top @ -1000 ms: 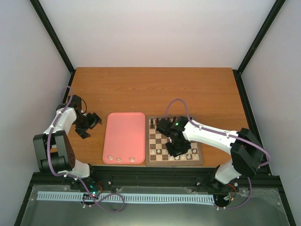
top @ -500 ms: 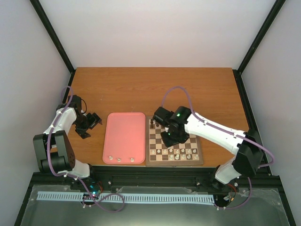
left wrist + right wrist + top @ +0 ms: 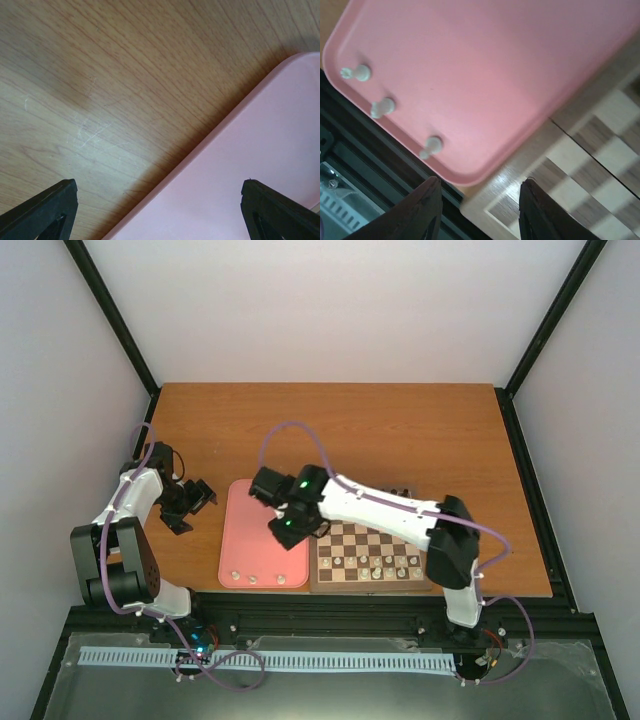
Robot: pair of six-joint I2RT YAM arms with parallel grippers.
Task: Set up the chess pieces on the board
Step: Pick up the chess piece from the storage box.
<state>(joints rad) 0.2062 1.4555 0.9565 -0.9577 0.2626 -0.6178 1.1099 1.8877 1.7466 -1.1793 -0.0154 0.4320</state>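
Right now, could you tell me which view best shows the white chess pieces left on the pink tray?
The right wrist view: three white pieces show clearly along the pink tray's edge. The top external view shows them as tiny specks; the left wrist view shows only bare tray.

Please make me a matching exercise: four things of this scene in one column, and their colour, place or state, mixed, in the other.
1. tray
2. board
3. left pincer
4. right pincer

A. open, above the tray's right part
B. pink, with three white pieces
C. open, left of the tray
D. checkered

Pairs: 1-B, 2-D, 3-C, 4-A.
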